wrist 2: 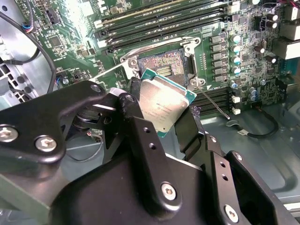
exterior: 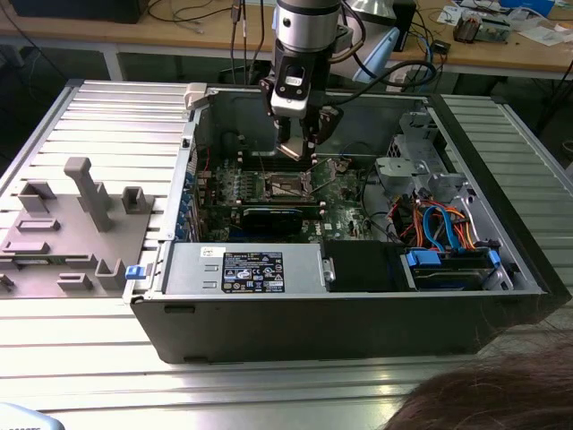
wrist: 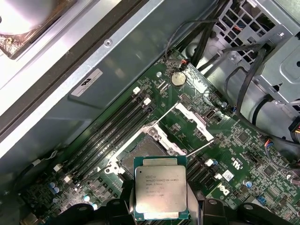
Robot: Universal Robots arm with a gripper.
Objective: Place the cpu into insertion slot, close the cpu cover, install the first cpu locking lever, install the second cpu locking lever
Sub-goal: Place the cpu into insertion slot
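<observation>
- Exterior view: arm reaches down into an open computer case [exterior: 313, 313] lying on a ribbed metal surface [exterior: 269, 385]; gripper [exterior: 300, 154] hangs above the green board, over the socket area.
- Fingers [wrist 2: 137, 110] are closed on the cpu [wrist 2: 164, 105], pinching it by two opposite edges; silver top faces both wrist cameras.
- First wrist view: cpu [wrist: 161, 194] sits between the fingers [wrist: 125, 202], lifted off the board and overlapping the near edge of the insertion slot [wrist: 143, 154].
- Cpu is not seated; in the second wrist view it looks tilted against the board, green edge showing.
- Insertion slot [wrist 2: 161, 68] is bare, dark contact field showing inside its silvery rim. In the exterior view the slot [exterior: 285, 186] is below the gripper.
- Cpu cover [wrist: 194, 121] is flipped open, standing up at the right side of the slot in the exterior view, well clear of the cpu.
- One locking lever [wrist 2: 213, 101] is released, a thin wire rod angled away from the slot.
- Long memory slots [wrist: 112, 131] run beside the insertion slot.
- Coloured cables [exterior: 439, 224] are bundled in the case on the exterior view's right.
- Grey holder block [exterior: 81, 193] stands on the surface at the exterior view's left, right beside the case.
- Person's hair [exterior: 501, 403] sits at the bottom corner, exterior view's right.
</observation>
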